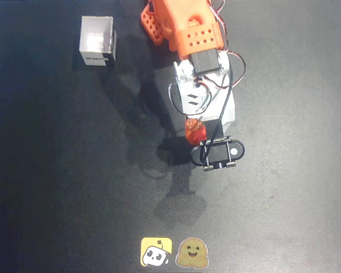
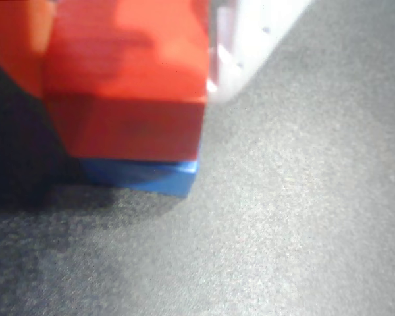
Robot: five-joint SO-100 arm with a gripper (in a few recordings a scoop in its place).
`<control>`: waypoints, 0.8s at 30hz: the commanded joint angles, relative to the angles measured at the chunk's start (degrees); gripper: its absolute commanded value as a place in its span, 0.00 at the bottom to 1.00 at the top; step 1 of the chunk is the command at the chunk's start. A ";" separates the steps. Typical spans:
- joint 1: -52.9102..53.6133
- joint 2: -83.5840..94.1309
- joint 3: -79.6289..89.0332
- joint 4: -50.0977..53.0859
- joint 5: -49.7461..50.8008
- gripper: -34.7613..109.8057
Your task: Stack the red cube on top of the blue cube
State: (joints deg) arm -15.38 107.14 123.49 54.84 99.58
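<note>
Dark matte table [image 1: 57, 182] carried a white open box [image 1: 98, 41] at upper left of the overhead view and two stickers [image 1: 177, 252] at its bottom edge. Near centre, the fingers [image 1: 196, 132] pinched the red cube [image 2: 131, 85], which sat on the blue cube [image 2: 151, 174] in the wrist view.

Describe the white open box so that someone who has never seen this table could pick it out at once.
In the overhead view, start at the orange robot arm at the top middle of the dark table and look to its left. The white open box stands alone there, near the picture's upper left. It is white, hollow and open-topped, unlike the two flat stickers at the bottom edge.
</note>
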 commanded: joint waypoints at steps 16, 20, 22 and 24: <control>-1.05 3.52 1.05 -2.46 0.09 0.34; -1.67 3.25 1.05 -3.43 0.26 0.35; -1.76 3.08 1.05 -3.87 0.09 0.37; -2.02 2.90 1.32 -4.39 0.35 0.37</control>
State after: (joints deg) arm -16.88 108.19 124.80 51.42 99.93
